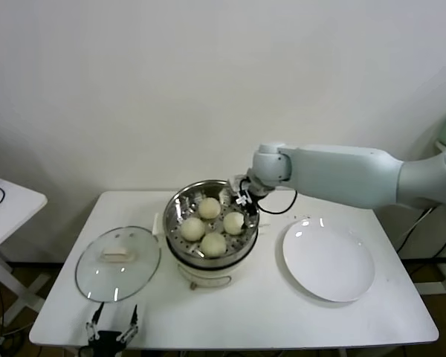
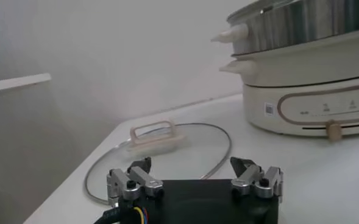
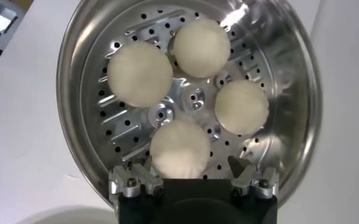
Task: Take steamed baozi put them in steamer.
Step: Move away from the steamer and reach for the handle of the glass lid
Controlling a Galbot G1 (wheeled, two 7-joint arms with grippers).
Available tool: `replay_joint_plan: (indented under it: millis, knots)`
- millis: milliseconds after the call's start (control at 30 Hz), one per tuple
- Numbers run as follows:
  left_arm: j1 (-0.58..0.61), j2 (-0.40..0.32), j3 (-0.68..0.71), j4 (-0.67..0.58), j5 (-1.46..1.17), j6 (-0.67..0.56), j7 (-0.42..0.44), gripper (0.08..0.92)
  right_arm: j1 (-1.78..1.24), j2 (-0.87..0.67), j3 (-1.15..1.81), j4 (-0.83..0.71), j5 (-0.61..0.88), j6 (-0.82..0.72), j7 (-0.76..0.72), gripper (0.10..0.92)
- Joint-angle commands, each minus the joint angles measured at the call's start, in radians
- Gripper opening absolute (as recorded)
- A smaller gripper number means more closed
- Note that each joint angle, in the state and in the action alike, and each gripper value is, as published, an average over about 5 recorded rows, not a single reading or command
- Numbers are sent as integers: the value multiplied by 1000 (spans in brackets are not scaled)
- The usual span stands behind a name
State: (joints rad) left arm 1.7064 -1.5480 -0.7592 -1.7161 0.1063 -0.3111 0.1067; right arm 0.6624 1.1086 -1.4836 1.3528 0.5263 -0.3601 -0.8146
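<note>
Plain white wall (image 1: 171,89) behind a white surface (image 1: 245,312), second white side table (image 1: 7,204) at left, soft even light

My right arm (image 1: 342,175) is a chunky pale grey-white shell with a round joint and a thin black cable looping under the wrist. Both grippers, left (image 2: 194,173) and right (image 3: 193,176), have silver knuckles, dark screws and black bases.

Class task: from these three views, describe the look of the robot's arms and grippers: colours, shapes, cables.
The right arm has a smooth, pale grey-white shell with a rounded wrist joint and a black cable. The right gripper and the left gripper match: a black body with silver metal finger mounts and dark tips. Coloured wires show at the left one.
</note>
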Motion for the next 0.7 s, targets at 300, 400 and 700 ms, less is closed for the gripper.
replay_joint_plan:
  millis: [300,400,700]
  knots:
    - [-35,21,-6,-73,-76,61,6,823,-186,-445,507,292,249,-81,423,823]
    - [-34,25,-6,-75,-80,61,9,823,-445,-571,728,407,260,-28,597,823]
    - [-35,30,-5,-78,-70,45,7,823,-1660,-700,1676,661,189,257,856,823]
